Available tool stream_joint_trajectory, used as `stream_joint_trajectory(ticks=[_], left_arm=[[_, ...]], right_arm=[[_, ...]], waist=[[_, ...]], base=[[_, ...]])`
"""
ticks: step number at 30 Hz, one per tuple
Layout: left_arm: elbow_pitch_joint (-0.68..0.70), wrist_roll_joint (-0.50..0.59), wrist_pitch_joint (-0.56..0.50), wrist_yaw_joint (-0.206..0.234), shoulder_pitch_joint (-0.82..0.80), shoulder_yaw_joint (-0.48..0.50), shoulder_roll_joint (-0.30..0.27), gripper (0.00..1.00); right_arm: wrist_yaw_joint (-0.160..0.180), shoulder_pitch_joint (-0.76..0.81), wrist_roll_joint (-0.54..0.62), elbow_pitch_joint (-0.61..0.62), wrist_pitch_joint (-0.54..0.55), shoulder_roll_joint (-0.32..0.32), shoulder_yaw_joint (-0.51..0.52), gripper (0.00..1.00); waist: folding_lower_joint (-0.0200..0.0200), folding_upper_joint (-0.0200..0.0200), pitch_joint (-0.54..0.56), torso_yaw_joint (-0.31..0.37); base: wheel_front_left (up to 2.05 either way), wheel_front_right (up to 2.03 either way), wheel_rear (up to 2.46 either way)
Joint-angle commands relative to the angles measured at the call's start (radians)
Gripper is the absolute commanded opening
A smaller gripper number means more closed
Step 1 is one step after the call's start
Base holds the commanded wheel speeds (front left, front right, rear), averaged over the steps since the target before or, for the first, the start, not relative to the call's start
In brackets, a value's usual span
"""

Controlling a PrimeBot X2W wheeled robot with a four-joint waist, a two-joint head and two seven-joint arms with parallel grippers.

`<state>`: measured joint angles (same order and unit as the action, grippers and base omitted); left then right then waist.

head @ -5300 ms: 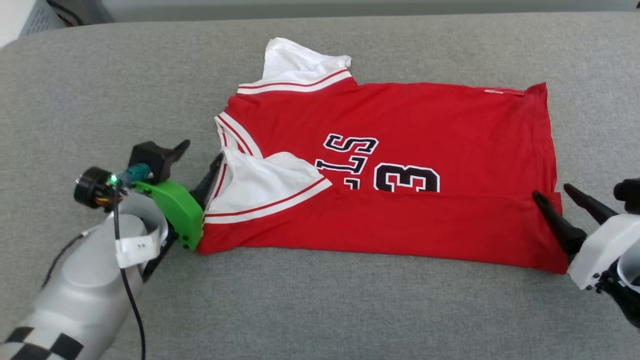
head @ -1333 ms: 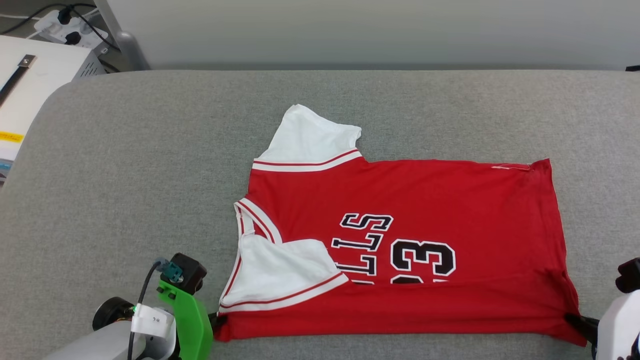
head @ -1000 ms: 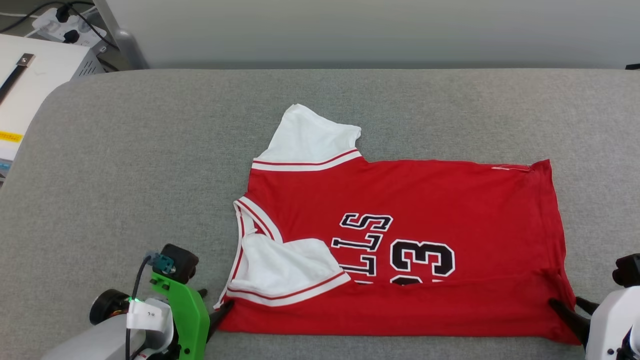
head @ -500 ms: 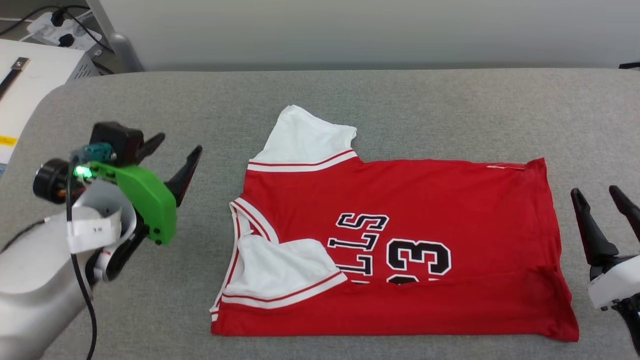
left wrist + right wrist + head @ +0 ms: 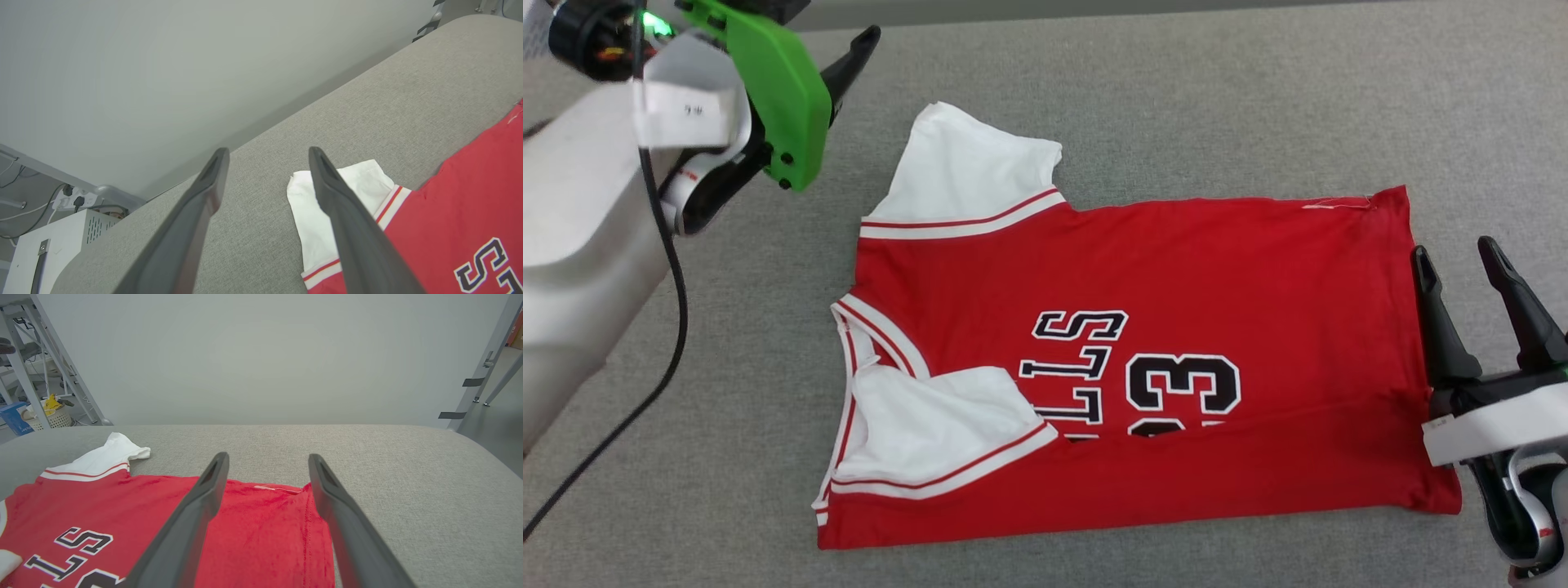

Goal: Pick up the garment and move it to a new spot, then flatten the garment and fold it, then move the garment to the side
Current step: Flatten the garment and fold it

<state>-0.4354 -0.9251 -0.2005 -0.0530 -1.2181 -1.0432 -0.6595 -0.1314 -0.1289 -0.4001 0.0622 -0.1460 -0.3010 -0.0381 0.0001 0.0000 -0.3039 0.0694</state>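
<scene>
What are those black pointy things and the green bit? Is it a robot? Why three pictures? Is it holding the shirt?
Yes, it is a robot with two arms. The black pointy things are its fingers, two per arm. The green cover sits on its left wrist. The big picture comes from a camera on its head, looking down. The other two come from cameras on its wrists, peeking out between the fingers. A red shirt lies on a grey padded surface, its near side folded over. The left gripper is near the white sleeve, the right gripper by the hem. Both are open, holding nothing.
</scene>
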Motion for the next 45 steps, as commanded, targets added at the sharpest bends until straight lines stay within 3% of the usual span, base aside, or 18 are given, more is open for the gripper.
stream_joint_trajectory(ticks=[1,6,11,12,25,26,27,33,37,41,45], left_arm=[[-0.027,-0.009,-0.037,-0.015,-0.043,-0.008,0.011,1.00],[-0.135,-0.079,-0.227,-0.056,-0.147,-0.024,0.055,1.00],[-0.195,-0.156,-0.433,-0.072,-0.221,-0.049,0.063,1.00],[-0.230,-0.168,-0.519,-0.076,-0.264,-0.075,0.066,1.00],[-0.271,-0.153,-0.588,-0.077,-0.258,-0.181,0.061,1.00],[-0.268,-0.154,-0.588,-0.077,-0.252,-0.186,0.057,0.25],[-0.264,-0.160,-0.589,-0.077,-0.243,-0.190,0.053,0.00],[-0.220,-0.164,-0.539,-0.078,-0.222,-0.207,0.032,0.00],[-0.186,-0.156,-0.465,-0.078,-0.219,-0.213,0.025,0.00],[-0.142,-0.151,-0.377,-0.078,-0.209,-0.216,0.026,0.00],[-0.094,-0.145,-0.290,-0.078,-0.188,-0.218,0.032,0.00]], right_arm=[[0.001,-0.026,0.009,0.005,-0.010,0.004,-0.008,1.00],[0.001,-0.072,0.023,0.001,-0.030,0.014,-0.039,1.00],[0.001,-0.109,0.037,-0.004,-0.044,0.020,-0.054,1.00],[0.001,-0.129,0.027,-0.010,-0.052,0.032,-0.068,1.00],[0.001,-0.181,-0.025,-0.035,-0.077,0.046,-0.100,1.00],[0.001,-0.182,-0.028,-0.036,-0.078,0.045,-0.099,1.00],[0.001,-0.182,-0.031,-0.036,-0.080,0.043,-0.097,1.00],[0.001,-0.191,-0.034,-0.032,-0.079,0.008,-0.057,1.00],[0.001,-0.220,-0.030,-0.023,-0.037,-0.054,-0.030,1.00],[0.001,-0.269,-0.051,0.006,0.090,-0.140,-0.036,1.00],[0.001,-0.334,-0.090,0.020,0.294,-0.236,-0.063,1.00]], waist=[[-0.0001,0.0000,-0.093,0.057],[-0.0001,0.0000,-0.162,0.096],[-0.0001,0.0000,-0.218,0.129],[-0.0001,0.0000,-0.258,0.148],[-0.0001,0.0000,-0.312,0.186],[-0.0001,0.0000,-0.310,0.186],[-0.0001,0.0000,-0.306,0.185],[-0.0001,0.0000,-0.260,0.155],[-0.0001,0.0000,-0.216,0.123],[-0.0001,0.0000,-0.175,0.089],[-0.0001,0.0000,-0.145,0.052]], base=[[0.00,0.00,0.00],[0.00,0.00,0.00],[0.00,0.00,0.00],[0.00,0.00,0.00],[0.00,0.00,0.00],[0.00,0.00,0.00],[0.00,0.00,0.00],[0.00,0.00,0.00],[0.00,0.00,0.00],[0.00,0.00,0.00],[0.00,0.00,0.00]])
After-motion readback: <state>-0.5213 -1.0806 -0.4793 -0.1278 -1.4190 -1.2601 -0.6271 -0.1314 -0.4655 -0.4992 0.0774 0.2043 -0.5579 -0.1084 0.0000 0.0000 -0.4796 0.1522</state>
